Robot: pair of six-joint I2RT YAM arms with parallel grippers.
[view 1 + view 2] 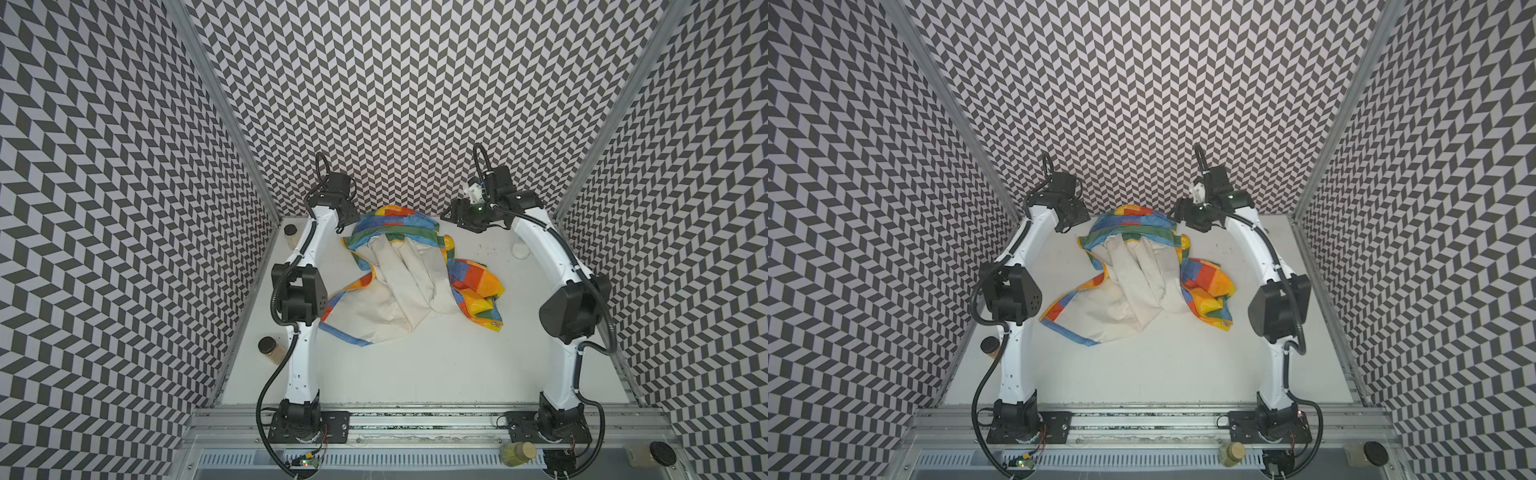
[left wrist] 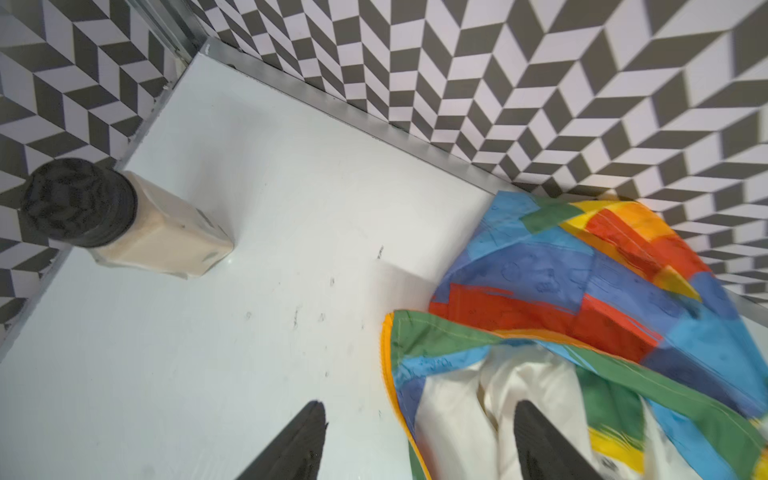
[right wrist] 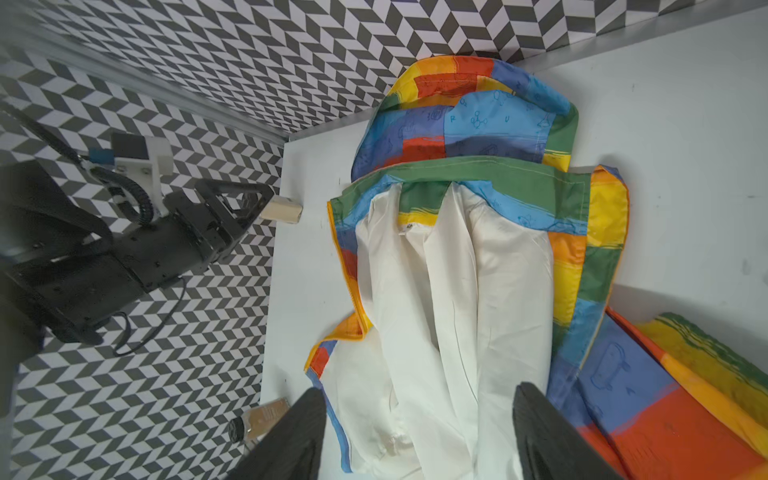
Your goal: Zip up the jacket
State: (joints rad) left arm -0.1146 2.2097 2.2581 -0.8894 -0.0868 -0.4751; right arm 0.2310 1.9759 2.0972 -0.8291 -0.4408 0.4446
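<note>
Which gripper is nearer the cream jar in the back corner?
Left. The left gripper sits between the jar and the jacket hood; the right gripper is beyond the hood, on its far side from the jar.

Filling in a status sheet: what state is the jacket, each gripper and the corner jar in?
jacket: unzipped, lying open and rumpled, cream lining facing up.
left gripper: open, holding nothing.
right gripper: open, holding nothing.
corner jar: standing, black lid on.
</note>
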